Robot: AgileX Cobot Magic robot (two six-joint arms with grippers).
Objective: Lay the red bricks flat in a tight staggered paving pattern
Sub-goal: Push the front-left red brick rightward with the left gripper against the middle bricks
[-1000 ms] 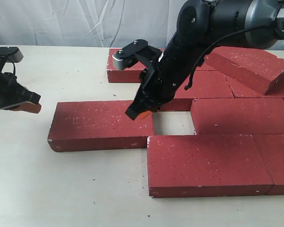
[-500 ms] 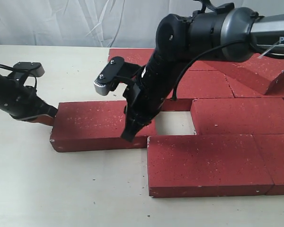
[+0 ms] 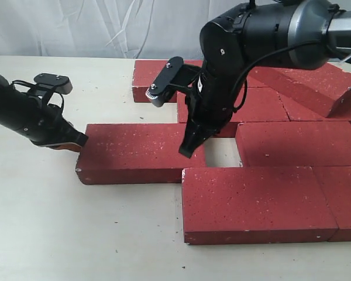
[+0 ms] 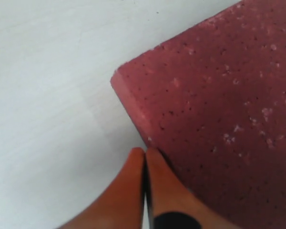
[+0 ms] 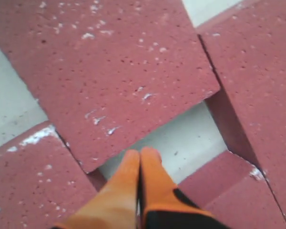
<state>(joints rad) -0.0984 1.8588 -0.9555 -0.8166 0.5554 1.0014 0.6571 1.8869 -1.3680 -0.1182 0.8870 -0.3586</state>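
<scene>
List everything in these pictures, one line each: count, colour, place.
red bricks: at least eight in view, dark red with white specks, on the centre and right of the table, mostly flat in rows.
tilted brick: one of them, dark red, back right, resting aslant on other bricks.
loose brick: one of them, dark red, left end of the middle row, with a bare gap before the next brick.
table: one, pale cream, under everything.
backdrop: one, white, behind the table.
left gripper: one, black with orange fingertips, shut, at the loose brick's left end.
right gripper: one, black with orange fingertips, shut, at the loose brick's right end by the gap.
</scene>
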